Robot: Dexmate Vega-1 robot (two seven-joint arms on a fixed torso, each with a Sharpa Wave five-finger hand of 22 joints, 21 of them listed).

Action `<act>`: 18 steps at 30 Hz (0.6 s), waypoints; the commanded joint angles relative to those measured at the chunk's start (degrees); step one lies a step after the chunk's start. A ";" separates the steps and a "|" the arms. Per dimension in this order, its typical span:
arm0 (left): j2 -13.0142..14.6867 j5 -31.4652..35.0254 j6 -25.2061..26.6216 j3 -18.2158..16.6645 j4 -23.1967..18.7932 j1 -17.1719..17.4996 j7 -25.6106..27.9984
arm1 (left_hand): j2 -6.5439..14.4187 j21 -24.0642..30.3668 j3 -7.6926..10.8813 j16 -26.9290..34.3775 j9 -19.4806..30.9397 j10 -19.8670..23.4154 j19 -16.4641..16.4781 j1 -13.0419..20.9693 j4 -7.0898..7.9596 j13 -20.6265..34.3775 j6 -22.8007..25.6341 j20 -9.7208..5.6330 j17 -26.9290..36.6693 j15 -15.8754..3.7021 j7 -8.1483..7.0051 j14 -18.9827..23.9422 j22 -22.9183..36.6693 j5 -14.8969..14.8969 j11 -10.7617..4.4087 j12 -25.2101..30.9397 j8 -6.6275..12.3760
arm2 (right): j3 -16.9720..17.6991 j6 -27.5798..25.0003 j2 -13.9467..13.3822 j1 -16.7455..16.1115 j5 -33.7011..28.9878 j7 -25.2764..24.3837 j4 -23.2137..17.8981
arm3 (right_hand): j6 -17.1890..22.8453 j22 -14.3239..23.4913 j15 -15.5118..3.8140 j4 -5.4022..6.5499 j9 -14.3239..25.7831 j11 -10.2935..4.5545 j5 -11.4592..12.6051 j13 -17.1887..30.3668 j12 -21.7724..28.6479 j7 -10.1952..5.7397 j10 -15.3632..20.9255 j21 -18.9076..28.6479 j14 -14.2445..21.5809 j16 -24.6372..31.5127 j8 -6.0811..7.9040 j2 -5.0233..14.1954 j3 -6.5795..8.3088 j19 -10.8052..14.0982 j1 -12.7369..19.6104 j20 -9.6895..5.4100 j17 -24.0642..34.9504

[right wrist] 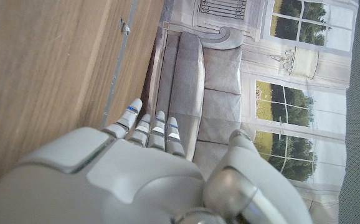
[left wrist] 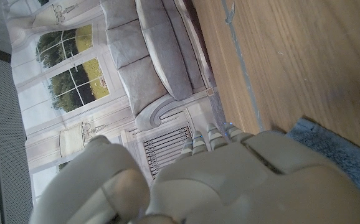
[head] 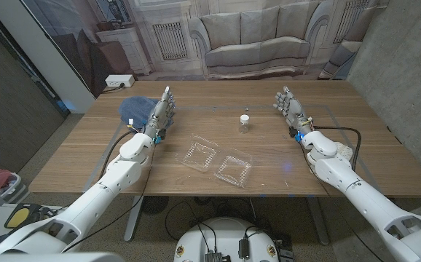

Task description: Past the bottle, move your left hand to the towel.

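1. The towel, a blue cloth, lies at the far left of the table; the left hand is held edgewise above the table just at the towel's right border, fingers straight and slightly apart, holding nothing.
2. Whether the hand touches the cloth I cannot tell: in the head view it overlaps the towel's edge, and in the left wrist view the hand's back hides most of the cloth.
3. Pushing further left once lowered could bunch the towel or drag it toward the table's edge.
4. The bottle, small with a white cap, stands well to the right of the left hand near the middle; a wide sweep back could tip it.
5. Two clear plastic trays lie near the front, hard to make out against the wood.
6. The right hand stands at far right, fingers extended, empty.
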 commanded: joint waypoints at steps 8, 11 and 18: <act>0.03 0.95 0.57 0.10 -1.87 0.36 2.21 | 0.52 0.76 -0.11 0.71 0.07 0.90 0.08 0.92 0.11 0.07 0.78 -1.29 0.19 -0.18 0.00 0.49 0.10 0.64 -0.40 0.73 0.84 | 0.27 1.23 0.81 0.20 1.46 2.70 1.83 | 0.78 0.11 -0.05 0.03 0.06 0.03 0.41 -0.08 0.39 -0.10 0.83 0.00 0.88 0.38 0.32 0.08 0.20 0.81 0.22 -1.73 0.15; 0.06 1.44 1.42 0.54 -1.89 -0.04 2.57 | 0.71 0.82 -0.08 0.86 0.06 1.41 0.18 1.09 0.01 0.06 1.22 -1.23 0.17 -0.26 -0.06 0.94 0.10 0.75 -0.46 0.93 1.00 | 0.34 1.39 0.85 0.44 1.47 2.83 2.26 | 0.81 0.11 -0.02 0.03 0.06 -0.08 0.41 -0.12 0.39 -0.12 0.86 -0.06 0.95 0.38 0.33 0.09 0.18 0.89 0.20 -1.66 0.13; -0.60 1.67 1.24 0.79 -0.93 -0.64 2.79 | 1.33 1.17 0.04 1.21 0.04 2.97 1.04 1.77 -0.34 0.03 2.84 -1.13 0.12 -0.25 -0.08 2.41 0.07 1.09 -0.51 1.43 1.48 | 0.88 2.05 0.97 0.80 2.20 3.75 3.17 | 0.99 0.12 -0.04 0.02 0.04 0.19 0.42 -0.22 0.45 -0.22 1.14 -0.23 1.13 0.40 0.39 0.19 0.17 1.07 0.18 -1.63 0.07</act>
